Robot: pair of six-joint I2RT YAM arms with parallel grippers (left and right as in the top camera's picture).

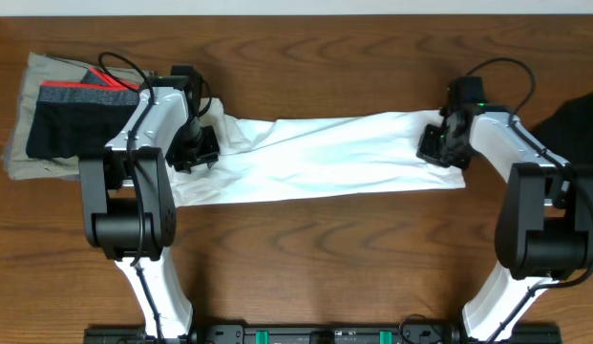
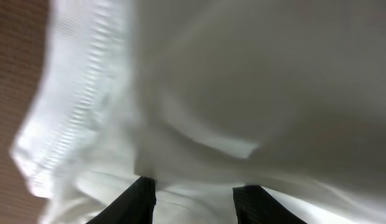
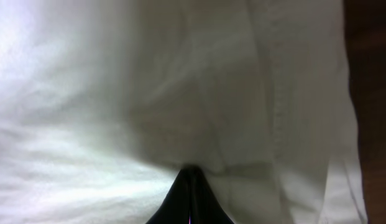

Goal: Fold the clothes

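A white T-shirt (image 1: 325,158) lies stretched in a long band across the middle of the table. My left gripper (image 1: 197,148) is at its left end; in the left wrist view its fingers (image 2: 196,186) are apart with white cloth (image 2: 242,93) between and above them. My right gripper (image 1: 439,143) is at the shirt's right end; in the right wrist view its fingers (image 3: 191,171) are closed together on a fold of the white cloth (image 3: 118,93). A black garment (image 1: 575,129) lies at the far right edge.
Black shorts with a red-and-grey waistband (image 1: 72,119) lie on khaki-grey folded pieces (image 1: 24,143) at the far left. Bare wooden table (image 1: 325,258) shows in front of the shirt and behind it.
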